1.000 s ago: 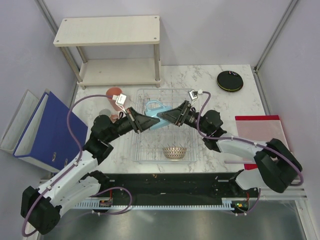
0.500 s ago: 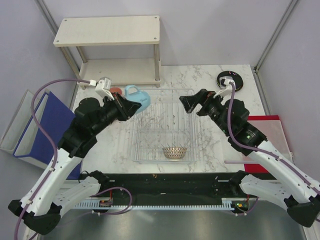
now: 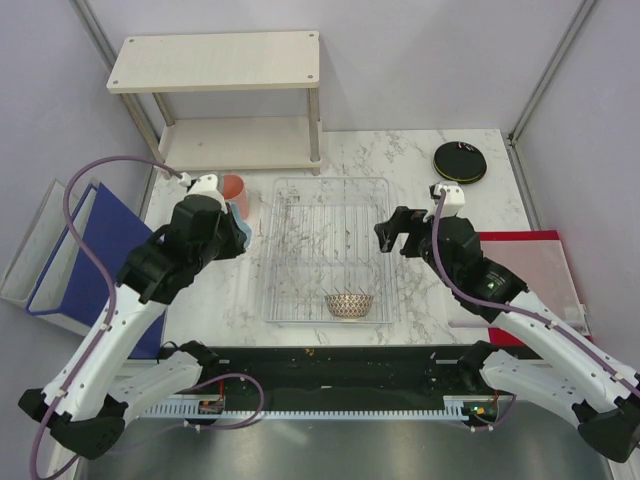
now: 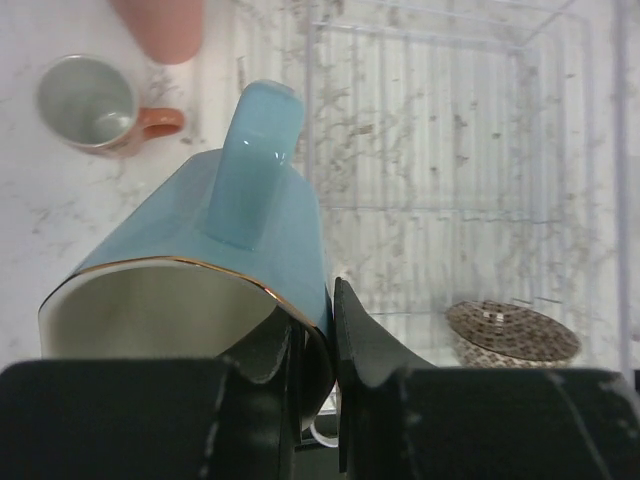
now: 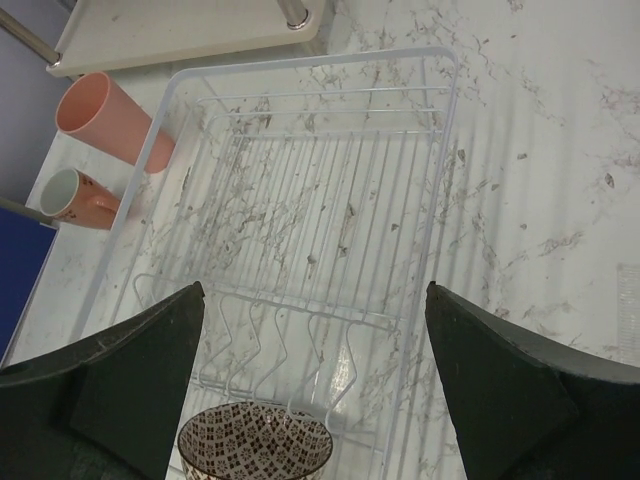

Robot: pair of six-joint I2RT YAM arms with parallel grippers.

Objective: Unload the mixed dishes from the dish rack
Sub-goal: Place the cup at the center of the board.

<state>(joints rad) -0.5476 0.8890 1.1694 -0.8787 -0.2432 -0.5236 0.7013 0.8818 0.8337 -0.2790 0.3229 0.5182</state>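
Observation:
My left gripper is shut on the rim of the light blue cup, holding it left of the dish rack; in the top view the cup is mostly hidden by the gripper. The net-patterned bowl sits at the rack's near end and also shows in the right wrist view. My right gripper is open and empty over the rack's right edge. A salmon pink cup lies left of the rack. A black plate lies at the back right.
A small mug with an orange handle stands beside the salmon cup. A two-tier beige wooden shelf stands at the back. A blue binder lies at the left and a red folder at the right.
My left gripper has carried the light blue cup out of the rack to its left side. My right gripper has drawn back from the cup to the rack's right edge.

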